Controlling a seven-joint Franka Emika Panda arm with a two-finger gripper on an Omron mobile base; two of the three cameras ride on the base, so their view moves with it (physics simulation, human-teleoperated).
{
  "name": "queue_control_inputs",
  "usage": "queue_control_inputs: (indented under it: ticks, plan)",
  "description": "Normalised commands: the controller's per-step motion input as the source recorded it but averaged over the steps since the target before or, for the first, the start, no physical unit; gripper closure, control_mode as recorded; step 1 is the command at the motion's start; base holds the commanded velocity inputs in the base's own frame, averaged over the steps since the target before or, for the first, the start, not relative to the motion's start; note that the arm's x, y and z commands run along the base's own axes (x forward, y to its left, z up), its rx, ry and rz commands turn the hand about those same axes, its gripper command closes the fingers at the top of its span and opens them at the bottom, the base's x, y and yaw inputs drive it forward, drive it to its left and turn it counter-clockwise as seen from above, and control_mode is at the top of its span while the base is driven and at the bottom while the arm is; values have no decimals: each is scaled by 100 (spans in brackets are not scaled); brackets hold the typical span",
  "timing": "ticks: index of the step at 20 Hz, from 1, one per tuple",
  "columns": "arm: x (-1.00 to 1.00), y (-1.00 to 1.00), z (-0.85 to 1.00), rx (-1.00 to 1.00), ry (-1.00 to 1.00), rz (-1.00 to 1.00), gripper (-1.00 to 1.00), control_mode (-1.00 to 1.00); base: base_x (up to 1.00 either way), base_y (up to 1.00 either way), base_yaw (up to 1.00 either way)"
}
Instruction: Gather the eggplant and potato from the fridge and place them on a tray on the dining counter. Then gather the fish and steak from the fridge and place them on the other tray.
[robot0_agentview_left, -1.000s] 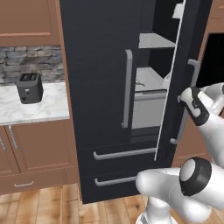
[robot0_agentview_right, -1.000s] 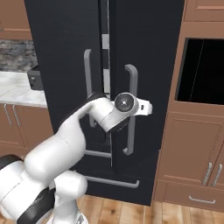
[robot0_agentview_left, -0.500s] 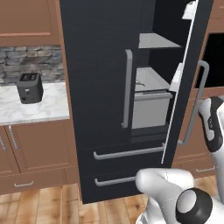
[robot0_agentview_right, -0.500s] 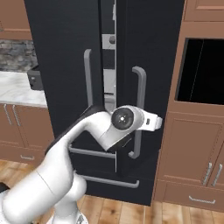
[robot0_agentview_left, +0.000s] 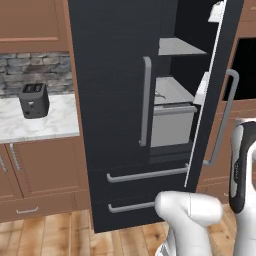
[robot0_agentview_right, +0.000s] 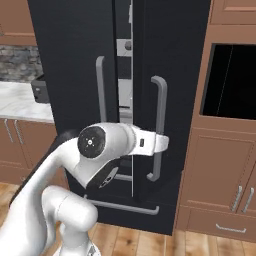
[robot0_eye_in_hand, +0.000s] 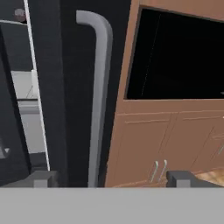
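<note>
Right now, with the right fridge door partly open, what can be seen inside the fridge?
Inside the fridge, the left base view shows a grey shelf and a pale drawer bin below it. A round, dark reddish item that may be food is visible in the hand view; the doors cover the rest of the interior.

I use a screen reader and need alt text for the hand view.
The open gripper faces the silver handle of the fridge's right door, without touching it. Left of the door, a gap shows the pale interior; to the right are wood cabinets and a black built-in microwave.
</note>
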Motion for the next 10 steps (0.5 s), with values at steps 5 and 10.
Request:
queue_control_inputs:
  ticks: [5,10]
  plan:
    - [-62,99,21,-41,4,0,-100,-100,0,0,0]
    - [-42,100,33,-45,-2,0,-100,-100,0,0,0]
